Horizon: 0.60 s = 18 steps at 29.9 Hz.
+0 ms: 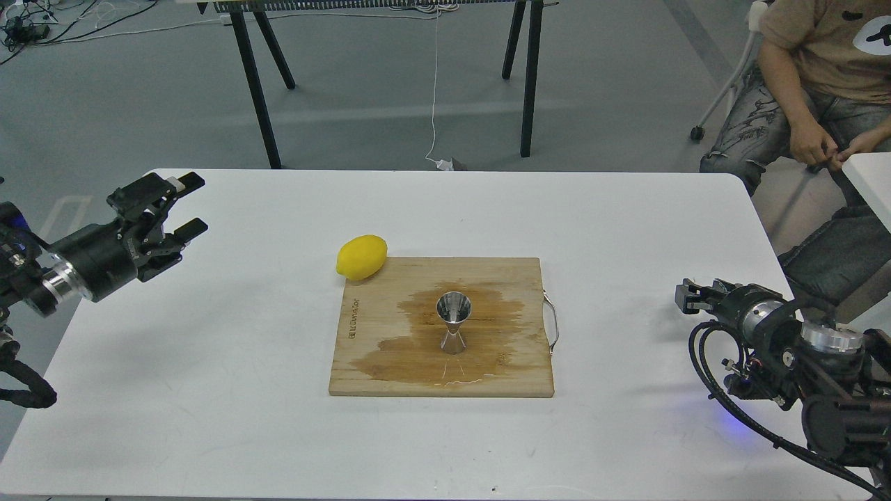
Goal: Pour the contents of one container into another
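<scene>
The shiny steel hourglass jigger [453, 323] stands upright near the middle of a wooden cutting board [372, 334], inside a dark wet patch. I cannot make out the tiny clear glass cup anywhere in this view. My left gripper [189, 204] hovers open over the table's far left, well away from the board, with nothing between its fingers. My right gripper [688, 296] hangs low by the table's right edge, to the right of the board. It is small and dark, so its fingers cannot be told apart.
A yellow lemon [361, 257] lies against the board's far left corner. The board has a metal handle [552, 323] on its right side. A seated person [821, 83] is beyond the table's far right corner. The white table [209, 390] stretches around the board.
</scene>
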### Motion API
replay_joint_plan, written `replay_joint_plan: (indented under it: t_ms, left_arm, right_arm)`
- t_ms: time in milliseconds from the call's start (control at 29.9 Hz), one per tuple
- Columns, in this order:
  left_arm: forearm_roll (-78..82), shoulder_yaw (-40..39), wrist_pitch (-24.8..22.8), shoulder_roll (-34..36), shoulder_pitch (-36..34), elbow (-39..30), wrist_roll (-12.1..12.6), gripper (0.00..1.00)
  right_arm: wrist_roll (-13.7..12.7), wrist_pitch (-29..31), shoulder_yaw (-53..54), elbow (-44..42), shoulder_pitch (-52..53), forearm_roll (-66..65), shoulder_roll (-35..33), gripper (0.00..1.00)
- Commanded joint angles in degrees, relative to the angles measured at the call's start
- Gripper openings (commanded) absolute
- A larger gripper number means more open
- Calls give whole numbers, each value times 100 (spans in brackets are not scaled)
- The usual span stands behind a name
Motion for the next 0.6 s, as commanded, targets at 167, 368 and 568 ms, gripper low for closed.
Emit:
replay_joint_plan:
  t_ms: [167,368,568]
  left_arm:
    - [0,0,0,-61,-9,0,0,94]
    - [0,0,0,-79,-9,0,0,94]
    - [0,0,0,-79,-9,0,0,94]
  right_arm:
    - [1,10,-154,-105,45,-187,161,55]
    - [10,80,-163,-44,63,-187,188,58]
    - [1,80,-154,-35,98,-187,188,72]
